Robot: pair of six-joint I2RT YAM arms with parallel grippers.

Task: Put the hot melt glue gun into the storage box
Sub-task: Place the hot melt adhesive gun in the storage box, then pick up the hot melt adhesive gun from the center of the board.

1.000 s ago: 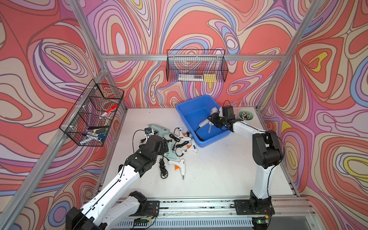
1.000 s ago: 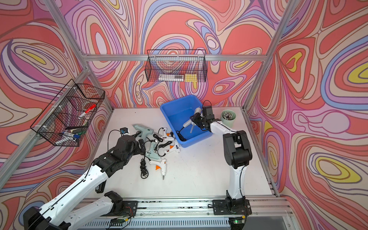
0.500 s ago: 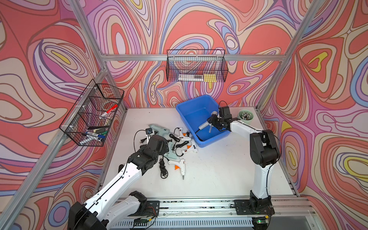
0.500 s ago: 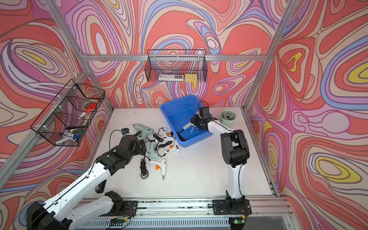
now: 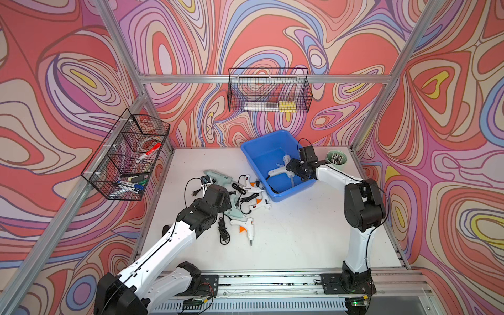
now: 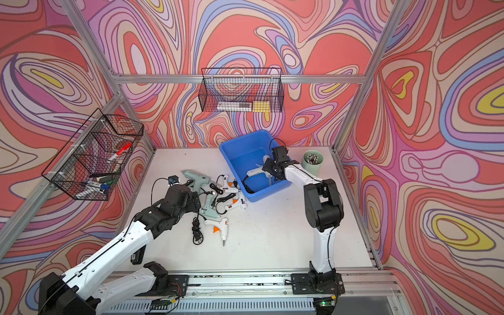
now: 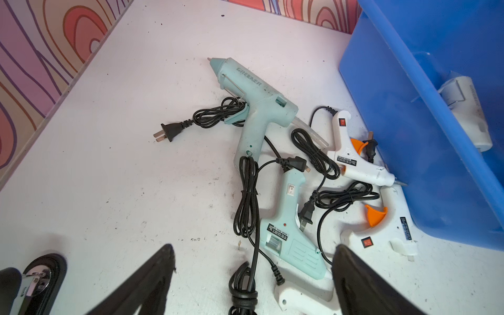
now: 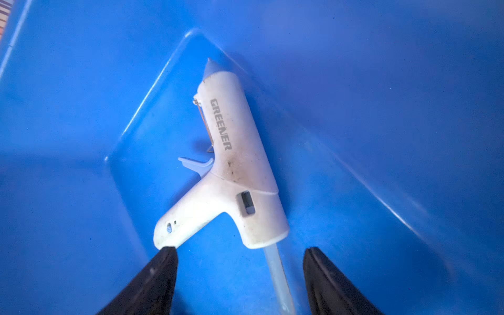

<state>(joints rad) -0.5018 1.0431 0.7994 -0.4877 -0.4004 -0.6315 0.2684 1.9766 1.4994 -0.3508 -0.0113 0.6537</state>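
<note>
A white hot melt glue gun (image 8: 234, 163) lies inside the blue storage box (image 5: 261, 137), seen in both top views (image 6: 255, 172). A clear glue stick juts from its back. My right gripper (image 8: 240, 253) hangs just behind it inside the box, open and holding nothing. The glue stick runs between its fingers (image 8: 161, 272). Over the pile of glue guns on the table, my left gripper (image 7: 252, 248) stands open and empty. A small teal gun (image 7: 289, 226) and a black cord lie under it.
On the table beside the box lie a large pale green gun (image 7: 256, 109), white guns with orange triggers (image 7: 354, 158) and tangled cords. A pale green cup (image 5: 336, 161) stands to the right of the box. Wire baskets (image 5: 128, 158) hang on the walls.
My right gripper has opened and let go of the white glue gun, which now lies on the box floor. The left gripper stays over the pile, its jaws slightly narrower.
</note>
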